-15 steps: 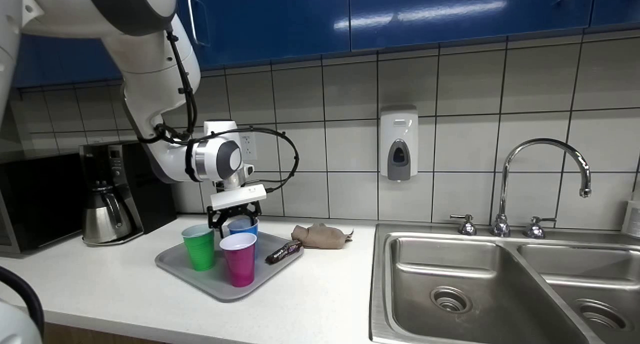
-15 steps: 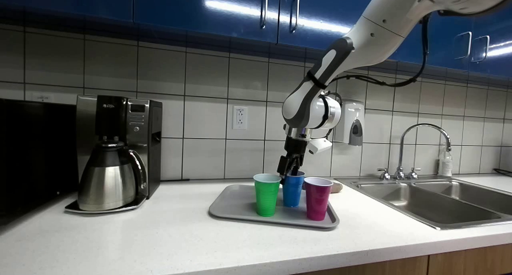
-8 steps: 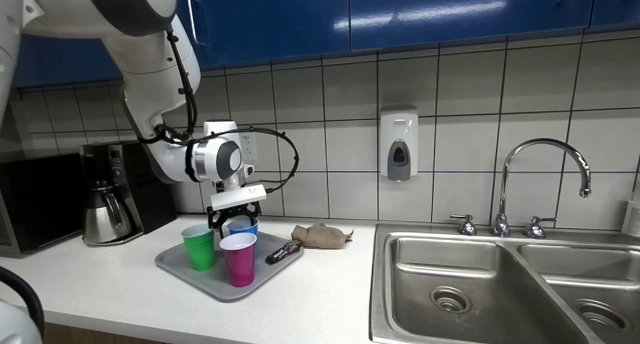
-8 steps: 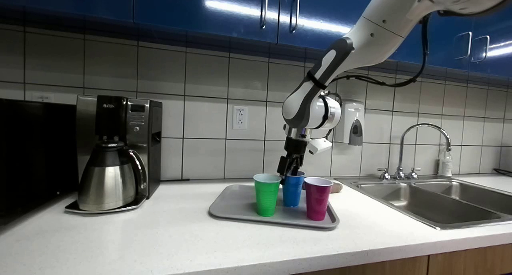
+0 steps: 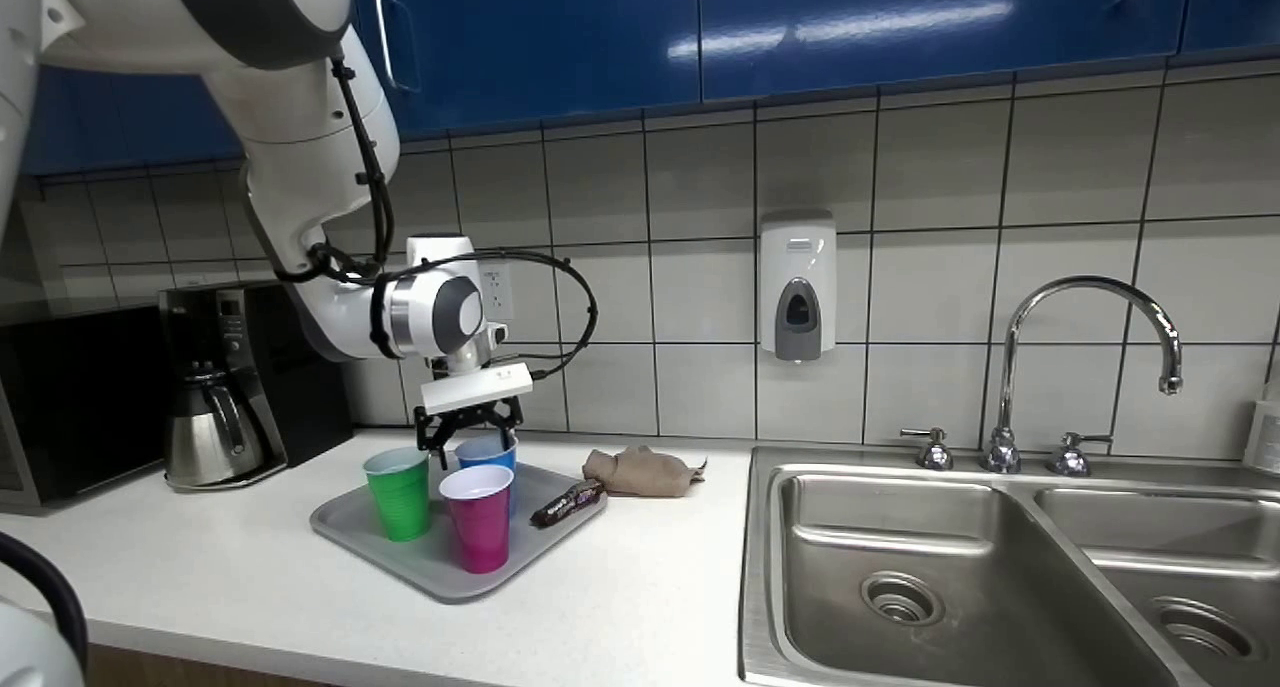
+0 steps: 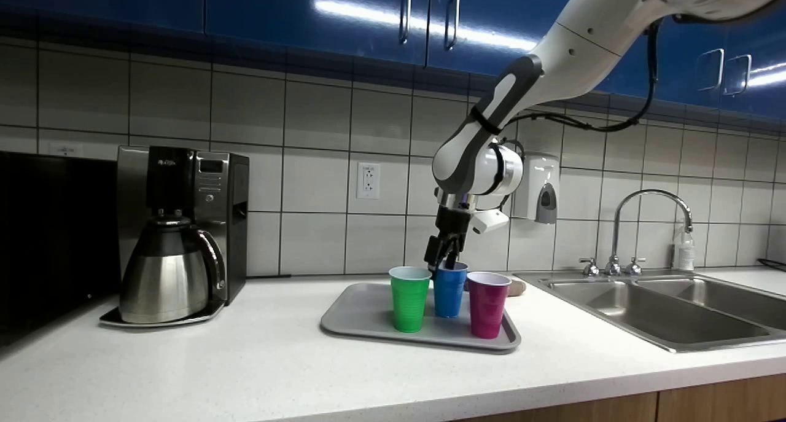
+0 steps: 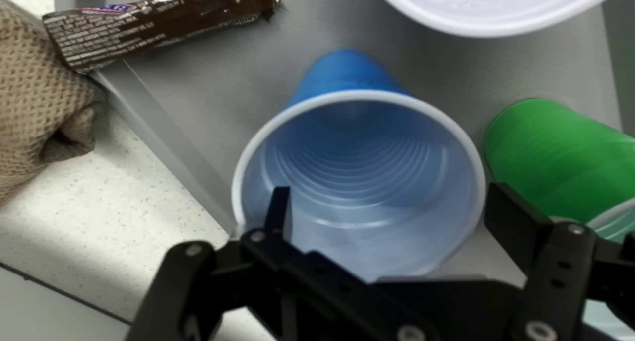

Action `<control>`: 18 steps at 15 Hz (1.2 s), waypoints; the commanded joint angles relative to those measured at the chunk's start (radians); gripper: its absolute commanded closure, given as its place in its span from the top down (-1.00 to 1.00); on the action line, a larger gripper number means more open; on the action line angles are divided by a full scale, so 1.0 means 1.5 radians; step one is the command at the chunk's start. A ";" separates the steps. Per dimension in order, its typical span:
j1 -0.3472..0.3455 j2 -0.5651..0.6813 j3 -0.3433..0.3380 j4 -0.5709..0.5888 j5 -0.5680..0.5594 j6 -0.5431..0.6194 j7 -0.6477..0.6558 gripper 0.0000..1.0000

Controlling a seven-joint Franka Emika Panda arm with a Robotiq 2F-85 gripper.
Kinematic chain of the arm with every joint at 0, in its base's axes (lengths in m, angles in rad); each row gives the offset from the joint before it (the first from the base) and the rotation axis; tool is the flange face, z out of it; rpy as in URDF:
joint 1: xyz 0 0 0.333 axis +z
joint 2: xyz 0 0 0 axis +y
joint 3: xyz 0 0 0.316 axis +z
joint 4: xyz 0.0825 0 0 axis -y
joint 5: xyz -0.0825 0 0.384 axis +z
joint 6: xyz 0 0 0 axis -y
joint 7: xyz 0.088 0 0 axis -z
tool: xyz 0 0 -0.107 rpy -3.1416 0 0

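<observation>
My gripper [image 5: 474,458] [image 6: 442,267] [image 7: 390,188] is open above the blue cup [image 5: 488,450] [image 6: 451,294] [image 7: 347,73]. In the wrist view one finger overlaps the inside of the cup's mouth. The other finger is outside its rim, between it and the green cup [image 5: 400,500] [image 6: 409,303] [image 7: 560,155]. I cannot tell whether a finger touches the cup. A magenta cup [image 5: 480,527] [image 6: 488,308] with a white inside [image 7: 486,8] stands nearby. All three stand upright on a grey tray [image 5: 385,557] [image 6: 362,311] [image 7: 198,98]. A brown-wrapped bar [image 5: 568,504] [image 7: 163,21] lies across the tray's edge.
A brown cloth thing [image 5: 643,473] [image 6: 517,287] [image 7: 39,102] lies beside the tray. The steel sink [image 5: 765,567] [image 6: 675,342] has a tall faucet [image 5: 1090,285]. A coffee maker with its carafe [image 6: 169,274] stands on the counter [image 6: 245,373]. Blue cabinets [image 5: 540,37] hang above.
My gripper has risen very slightly over the blue cup in the last half second. The cups, the tray and the bar have not moved.
</observation>
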 commanded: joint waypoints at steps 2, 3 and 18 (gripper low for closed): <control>-0.013 -0.020 0.017 0.008 0.009 -0.005 -0.012 1.00; -0.012 -0.021 0.018 0.008 0.009 -0.006 -0.012 1.00; -0.025 -0.123 0.032 -0.064 0.074 -0.004 -0.077 1.00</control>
